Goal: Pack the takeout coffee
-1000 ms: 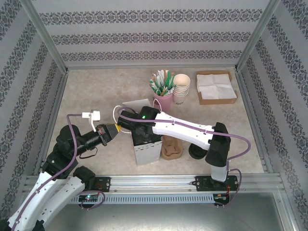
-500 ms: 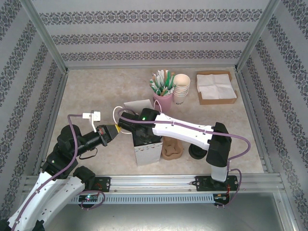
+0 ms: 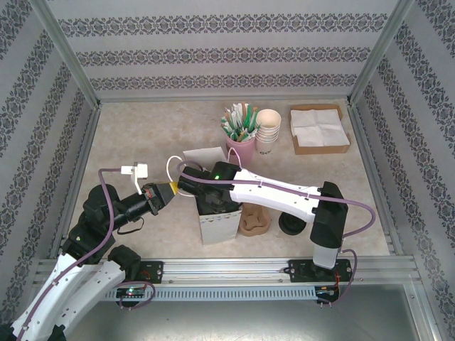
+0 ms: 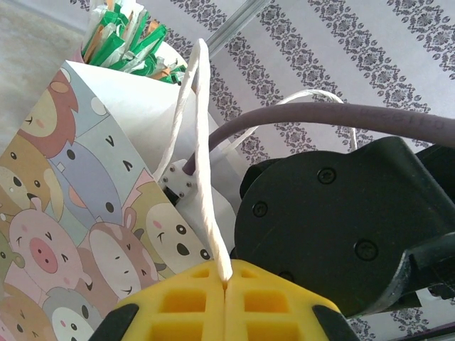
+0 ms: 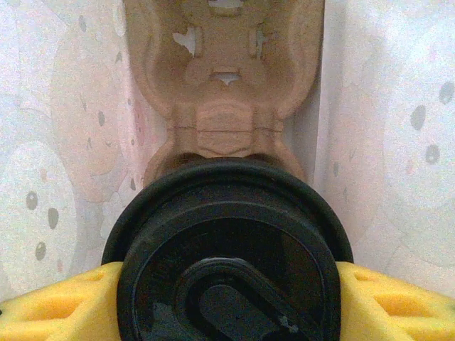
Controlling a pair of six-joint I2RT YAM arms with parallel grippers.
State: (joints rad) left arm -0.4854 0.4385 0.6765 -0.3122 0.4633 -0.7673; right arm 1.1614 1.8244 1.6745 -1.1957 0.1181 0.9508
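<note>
Your left pincer [image 3: 169, 190] is closed tight on the white cord handle [image 4: 202, 163] of the paper bag [image 3: 219, 226]. In the left wrist view the yellow pads meet with the cord running up from between them, and the cartoon-animal print of the bag's side fills the space to the left. The bag stands upright near the middle of the counter [image 3: 142, 135], close to the near edge, with its mouth open upward. Your right arm reaches across from the right and its wrist goes down into that mouth. Inside, your right pincer [image 5: 227, 298] is clamped on the coffee cup [image 5: 227, 249]. The cup's black lid faces the wrist camera, with a yellow finger [image 5: 50, 302] pressed against it on each side. Below the cup, a brown pulp carrier [image 5: 224, 92] lies on the bag's floor between the pale inner walls. You cannot tell from here whether the cup already touches it. On the counter just to the right of the bag lies a second carrier [image 3: 253, 222], and a dark round thing [image 3: 290, 224] sits beside it, partly covered by your right arm. At the far side stand a pink holder [image 3: 242, 148] full of green and white sticks, a stack of paper cups [image 3: 268, 129] touching it on the right, and, further right, a box of napkins [image 3: 320, 129].
</note>
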